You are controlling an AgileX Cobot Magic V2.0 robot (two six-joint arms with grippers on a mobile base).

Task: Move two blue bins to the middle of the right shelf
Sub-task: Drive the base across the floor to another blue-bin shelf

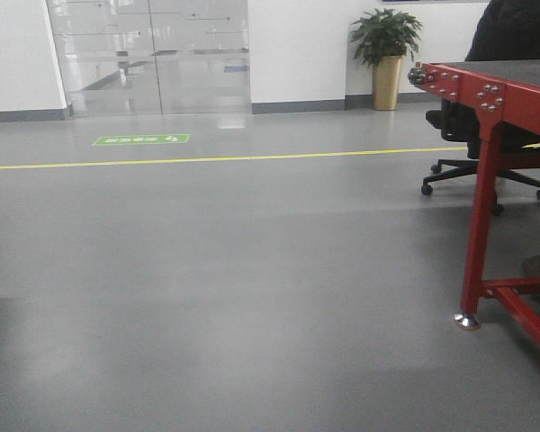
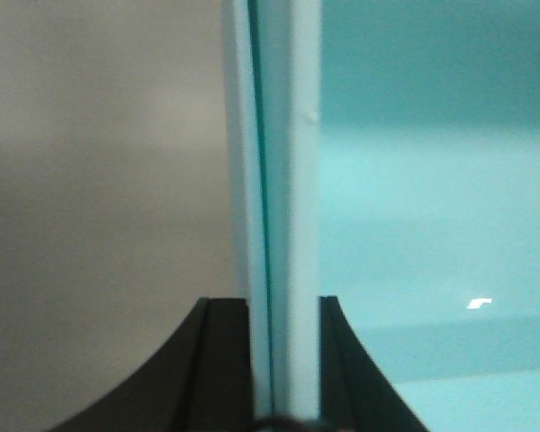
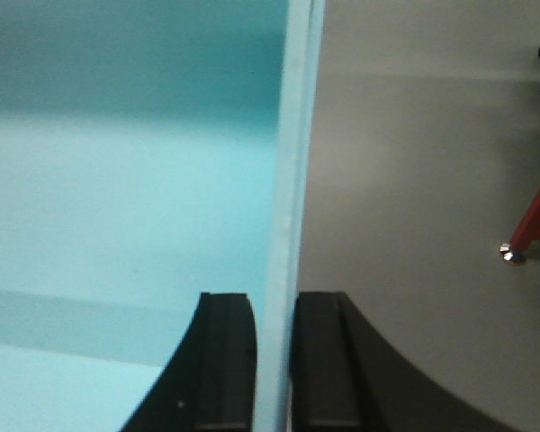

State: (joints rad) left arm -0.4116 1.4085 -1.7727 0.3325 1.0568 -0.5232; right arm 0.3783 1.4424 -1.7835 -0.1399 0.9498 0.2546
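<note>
Between the fingers of the left gripper is pinched the rim of the blue bins, seemingly nested; the right gripper clamps the opposite rim. Such thin holds above the floor may slip in a sharp turn, or the bins may strike the red table at right.

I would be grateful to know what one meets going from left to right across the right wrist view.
blue bin → its rim, clamped in the right gripper → grey floor → red table leg
</note>
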